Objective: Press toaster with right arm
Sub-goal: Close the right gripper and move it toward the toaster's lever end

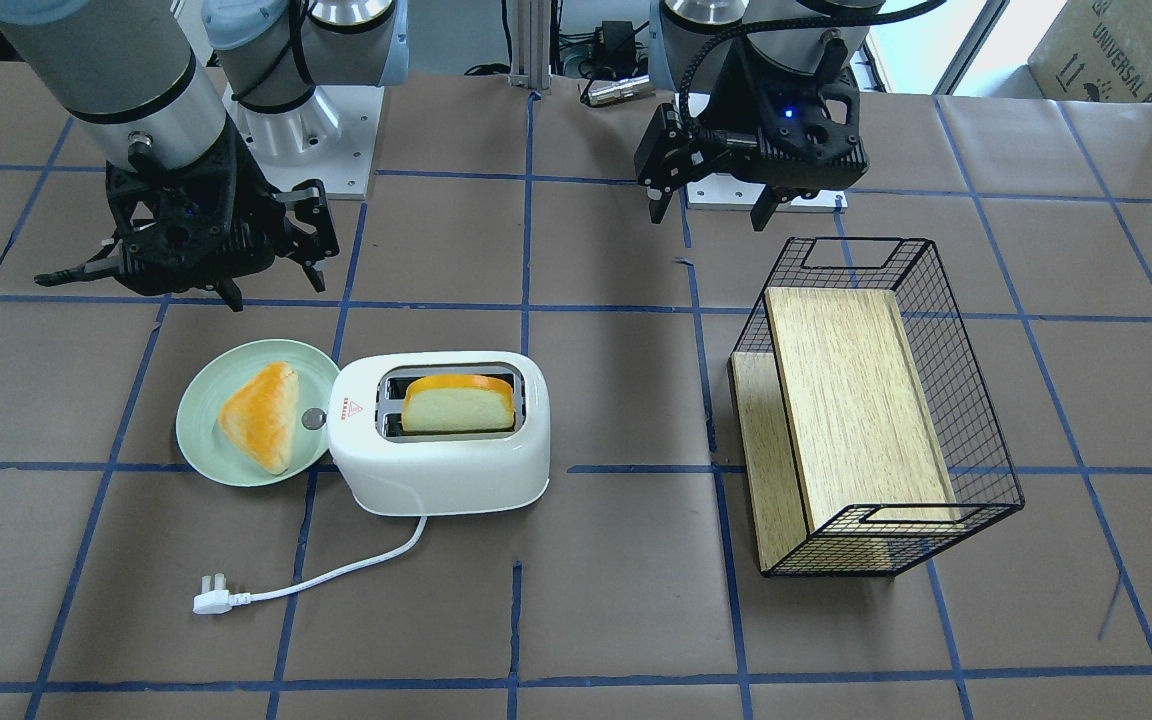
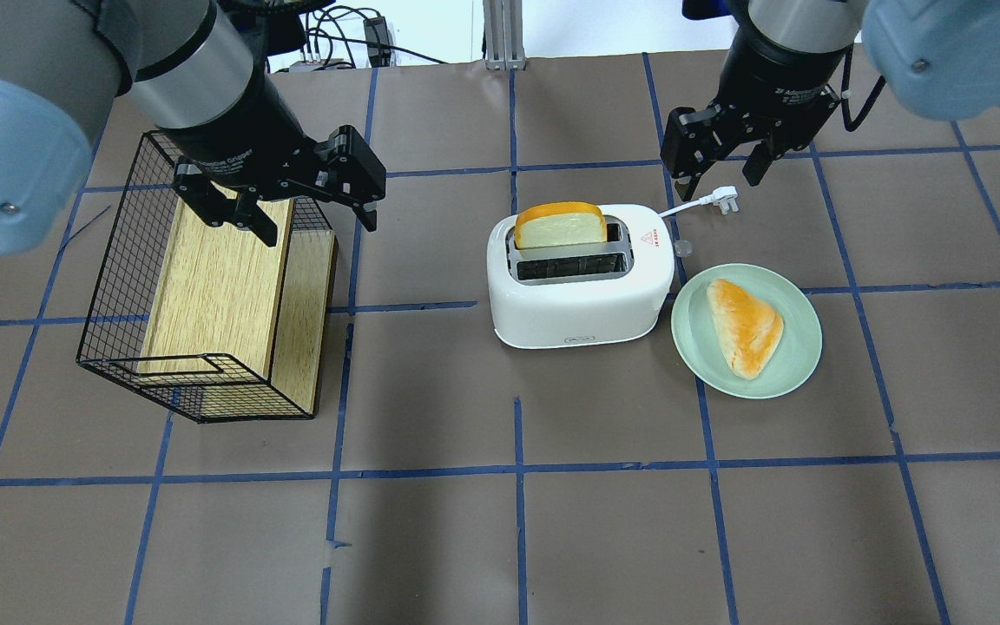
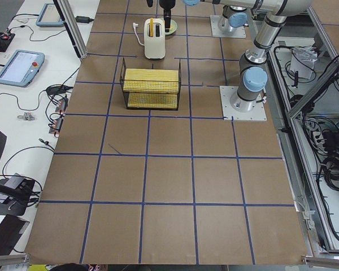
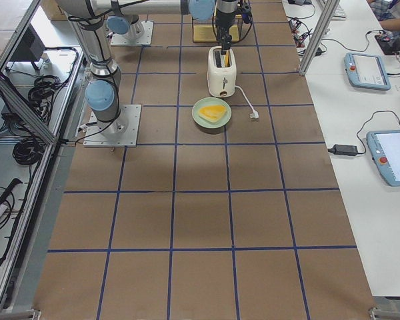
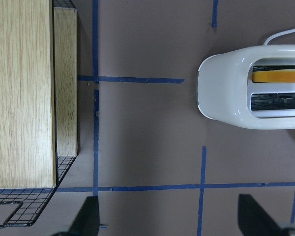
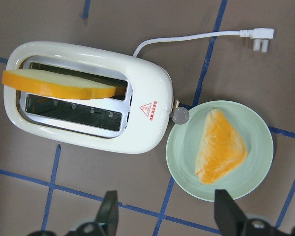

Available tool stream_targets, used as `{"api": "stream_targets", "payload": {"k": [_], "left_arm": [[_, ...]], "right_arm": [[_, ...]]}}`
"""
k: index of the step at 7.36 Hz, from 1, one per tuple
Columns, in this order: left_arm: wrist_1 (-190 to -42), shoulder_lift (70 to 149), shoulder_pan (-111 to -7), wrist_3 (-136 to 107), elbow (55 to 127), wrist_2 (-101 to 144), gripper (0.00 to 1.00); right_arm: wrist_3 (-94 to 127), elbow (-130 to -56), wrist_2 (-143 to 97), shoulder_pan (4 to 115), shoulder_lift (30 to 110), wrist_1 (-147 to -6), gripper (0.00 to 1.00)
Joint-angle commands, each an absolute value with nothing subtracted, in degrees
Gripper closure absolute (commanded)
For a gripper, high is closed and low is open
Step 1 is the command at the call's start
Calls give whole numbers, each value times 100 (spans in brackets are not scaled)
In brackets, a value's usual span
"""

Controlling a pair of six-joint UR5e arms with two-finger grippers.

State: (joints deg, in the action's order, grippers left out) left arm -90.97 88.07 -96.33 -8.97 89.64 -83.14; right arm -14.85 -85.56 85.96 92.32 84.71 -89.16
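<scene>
The white two-slot toaster [image 1: 441,460] [image 2: 582,299] [image 6: 88,132] stands mid-table with a bread slice [image 1: 458,403] upright in one slot. Its grey knob [image 1: 313,420] [image 6: 180,117] is at the end that faces the plate. My right gripper [image 1: 274,285] [image 2: 717,174] [image 6: 168,216] is open and empty. It hovers above the table on the robot's side of the plate, apart from the toaster. My left gripper [image 1: 710,213] [image 2: 318,224] [image 5: 172,221] is open and empty, near the wire basket.
A green plate [image 1: 198,415] [image 2: 799,356] with a triangular bread piece [image 1: 261,415] touches the toaster's knob end. The white cord ends in a plug [image 1: 211,600] [image 2: 726,200]. A black wire basket [image 1: 976,440] [image 2: 118,286] holding a wooden board lies on the robot's left.
</scene>
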Motion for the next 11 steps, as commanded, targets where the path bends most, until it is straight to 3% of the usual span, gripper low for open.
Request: {"api": "stream_targets", "payload": {"k": [1, 3, 4, 6, 9, 11], "left_arm": [[-9097, 8807, -9633, -896, 8965, -8314, 0], [-9097, 8807, -9633, -896, 8965, -8314, 0], [-9097, 8807, -9633, -896, 8965, -8314, 0], [-9097, 8807, -9633, -896, 8965, -8314, 0], [-9097, 8807, -9633, -896, 8965, -8314, 0], [-9097, 8807, -9633, -896, 8965, -8314, 0]], "right_arm": [[-2541, -8796, 8639, 9255, 8464, -8991, 76], [-3939, -9061, 9014, 9246, 8472, -9395, 90], [-4599, -9105, 9200, 9246, 8473, -9404, 92], [-5665, -9384, 9193, 9246, 8438, -10033, 92], [-7245, -10536, 9132, 9229, 8438, -11563, 92], [-8109, -10529, 9088, 9220, 8228, -11838, 93]]}}
